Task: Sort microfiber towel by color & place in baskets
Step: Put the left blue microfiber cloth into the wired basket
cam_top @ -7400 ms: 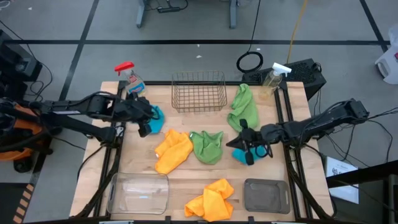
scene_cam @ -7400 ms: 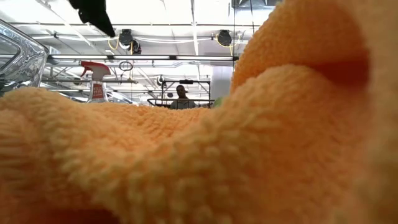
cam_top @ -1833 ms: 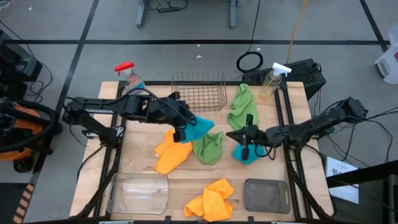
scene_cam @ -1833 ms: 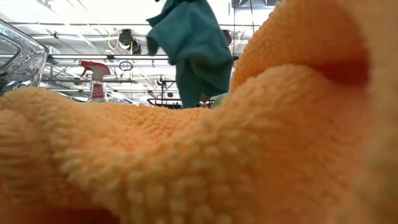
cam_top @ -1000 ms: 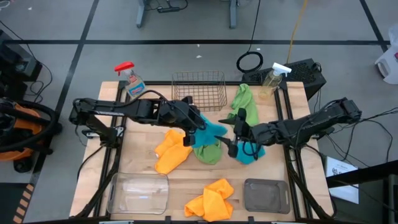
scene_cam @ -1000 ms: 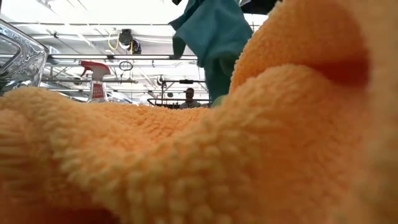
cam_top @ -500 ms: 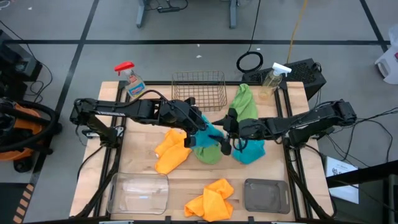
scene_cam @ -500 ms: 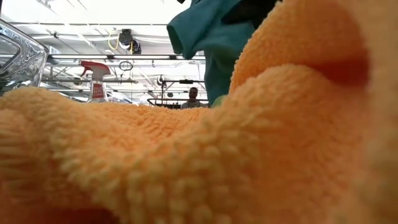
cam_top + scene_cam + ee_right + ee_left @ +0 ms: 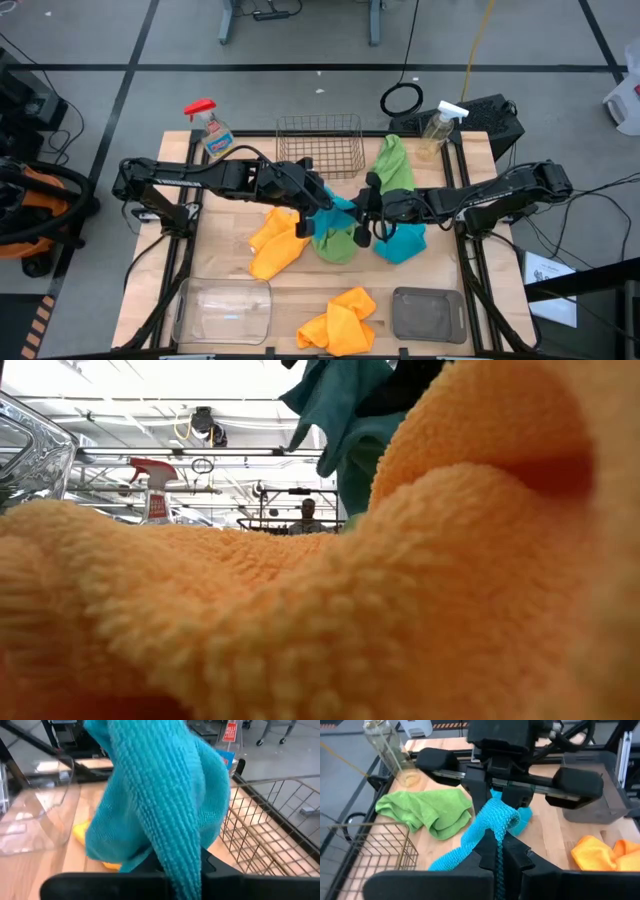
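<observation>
The counter (image 9: 240, 285) has a light wooden top in a dark metal frame and stands on a grey concrete floor (image 9: 300, 95) marked with dark lines. A black coiled cable (image 9: 402, 100) lies on the floor beyond it. In the low view, ceiling beams and bright overhead lighting (image 9: 240, 380) fill the room, and a person (image 9: 308, 512) stands far behind.

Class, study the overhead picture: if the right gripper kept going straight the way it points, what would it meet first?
Probably the teal towel hanging from the left gripper, directly ahead of the right gripper; height is unclear from above.
</observation>
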Motion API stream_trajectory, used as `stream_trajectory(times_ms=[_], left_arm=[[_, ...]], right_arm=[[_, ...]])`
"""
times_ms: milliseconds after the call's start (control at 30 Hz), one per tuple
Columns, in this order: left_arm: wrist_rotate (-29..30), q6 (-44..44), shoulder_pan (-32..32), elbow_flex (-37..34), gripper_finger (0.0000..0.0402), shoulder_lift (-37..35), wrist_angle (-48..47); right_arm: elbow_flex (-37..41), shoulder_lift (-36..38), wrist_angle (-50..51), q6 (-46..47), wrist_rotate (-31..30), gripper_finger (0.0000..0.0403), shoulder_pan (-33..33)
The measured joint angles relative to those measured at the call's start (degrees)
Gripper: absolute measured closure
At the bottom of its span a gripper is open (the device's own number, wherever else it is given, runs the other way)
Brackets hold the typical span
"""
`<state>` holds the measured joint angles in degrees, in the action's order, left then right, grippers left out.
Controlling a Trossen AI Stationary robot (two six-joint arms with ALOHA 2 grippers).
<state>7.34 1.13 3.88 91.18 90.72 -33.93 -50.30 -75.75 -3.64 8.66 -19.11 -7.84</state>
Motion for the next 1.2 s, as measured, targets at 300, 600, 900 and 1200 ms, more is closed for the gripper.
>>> stream_trajectory(times_ms=[300,600,900,1200], left_arm=[[0.6,3.2,0.4,0.0,0.0239,0.0,-9.1],[8.3,6.1,3.1,-3.0,0.0186,-0.4,-15.7],[17.7,10.6,5.9,-8.6,0.0218,-0.5,-14.0],[25.3,12.1,9.7,-15.3,0.0257,-6.5,-8.6]], right_arm=[[0.0,4.3,6.1,0.0,-0.2,0.0401,0.0],[-3.3,8.8,14.2,-0.1,-0.3,0.0402,0.3],[-15.7,7.6,25.8,-5.9,-2.1,0.0402,2.4],[-21.0,7.5,29.6,-10.7,-1.8,0.0403,5.1]])
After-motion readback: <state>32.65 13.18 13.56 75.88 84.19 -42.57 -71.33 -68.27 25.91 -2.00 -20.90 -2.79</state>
